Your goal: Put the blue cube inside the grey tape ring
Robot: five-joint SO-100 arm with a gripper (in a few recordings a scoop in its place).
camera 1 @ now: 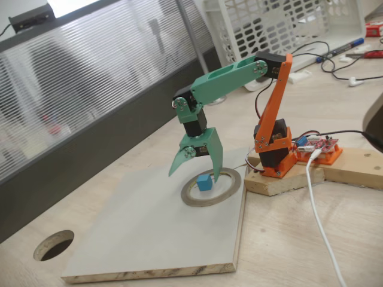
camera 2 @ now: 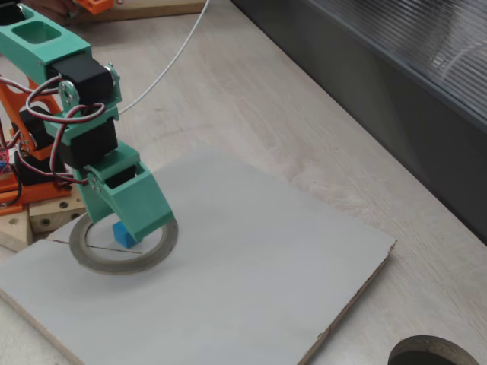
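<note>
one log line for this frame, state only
gripper: open, above ring, holding nothing | blue cube: on board inside grey tape ring, free of fingers | stage: cube placed

Small sky-blue cube (camera 1: pixel 205 182) lying inside grey tape ring (camera 1: pixel 210 187), on the flat white board (camera 1: pixel 149 233) at its right rear part in a fixed view. Green two-finger claw (camera 1: pixel 194 171) directly above ring, fingers spread, one to each side of cube, not touching it. In another fixed view (camera 2: pixel 129 228), cube (camera 2: pixel 124 235) seen just below claw, ring (camera 2: pixel 122 251) near board's left edge (camera 2: pixel 251 289). Orange arm base (camera 1: pixel 276 156) on wooden block (camera 1: pixel 335 167) right of board. Board resting on pale wooden surface (camera 1: pixel 299 239). Round dark hole (camera 1: pixel 54 245) in surface left of board's front corner. White cable (camera 1: pixel 320 221) trailing forward, right of board.
</note>
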